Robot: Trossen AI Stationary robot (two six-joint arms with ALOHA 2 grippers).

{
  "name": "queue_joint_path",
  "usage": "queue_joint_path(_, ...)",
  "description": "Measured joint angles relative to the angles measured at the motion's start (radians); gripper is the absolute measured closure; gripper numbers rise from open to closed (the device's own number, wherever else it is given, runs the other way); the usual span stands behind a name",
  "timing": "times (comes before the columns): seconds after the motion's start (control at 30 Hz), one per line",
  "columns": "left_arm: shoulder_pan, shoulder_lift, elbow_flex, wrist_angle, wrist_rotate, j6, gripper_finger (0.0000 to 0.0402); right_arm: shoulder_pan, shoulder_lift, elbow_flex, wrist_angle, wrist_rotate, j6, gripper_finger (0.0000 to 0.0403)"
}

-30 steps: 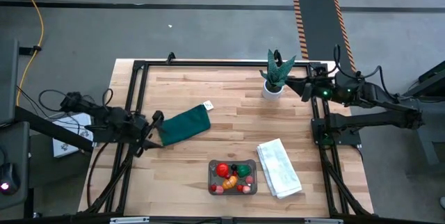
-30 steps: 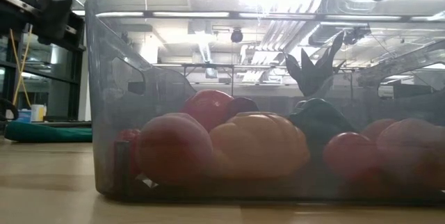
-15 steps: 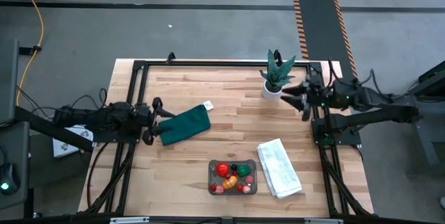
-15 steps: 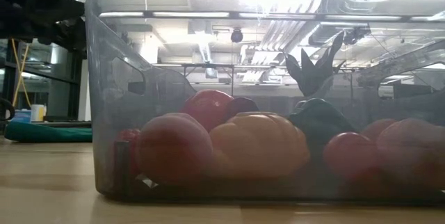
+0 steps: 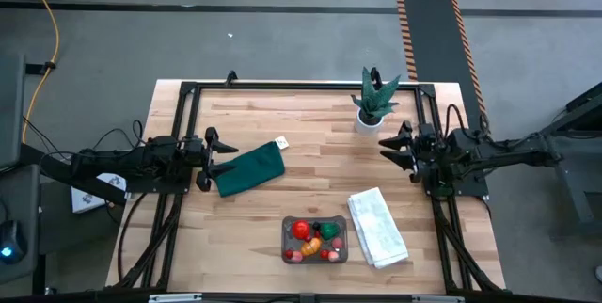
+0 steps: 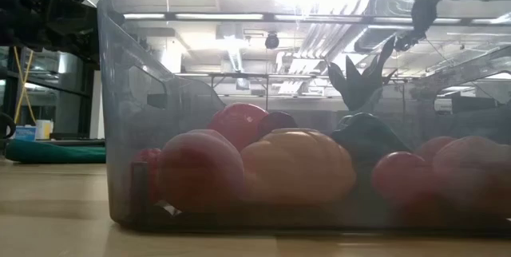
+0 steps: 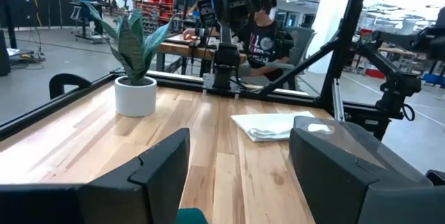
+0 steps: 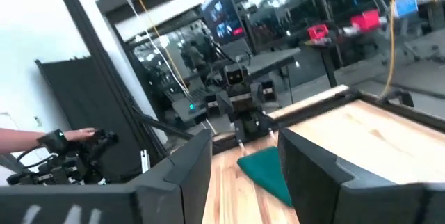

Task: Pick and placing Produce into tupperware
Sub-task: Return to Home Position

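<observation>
produce (image 5: 304,231) in tupperware (image 5: 286,240), left hand (image 5: 214,155) and right hand (image 5: 393,151) part open, empty

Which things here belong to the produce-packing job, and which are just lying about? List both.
Job: tupperware; produce inside it.
Lying about: folded white towel; dark green cloth; potted plant.

The tupperware (image 6: 128,129) runs off the low view's right edge, its produce (image 6: 295,165) blurred behind the wall
</observation>
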Motion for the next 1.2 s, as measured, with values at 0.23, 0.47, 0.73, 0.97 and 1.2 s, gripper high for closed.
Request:
queue_joint_path(0.23, 0.000, 0.000, 0.000, 0.000, -0.001, 0.000, 0.0165, 0.000, -0.116, -0.168, 0.210, -0.037, -0.042, 0.0247)
queue_joint_path(0.47, 0.000, 0.000, 0.000, 0.000, -0.003, 0.000, 0.0165, 0.000, -0.176, -0.236, 0.301, -0.076, -0.067, 0.0247)
queue_joint_path(0.73, 0.000, 0.000, 0.000, 0.000, -0.003, 0.000, 0.0165, 0.000, -0.181, -0.236, 0.274, -0.076, -0.133, 0.0247)
queue_joint_path(0.97, 0.000, 0.000, 0.000, 0.000, -0.003, 0.000, 0.0165, 0.000, -0.182, -0.236, 0.262, -0.083, -0.163, 0.0247)
queue_joint_path(1.2, 0.000, 0.000, 0.000, 0.000, -0.003, 0.000, 0.0165, 0.000, -0.181, -0.236, 0.237, -0.119, -0.157, 0.0247)
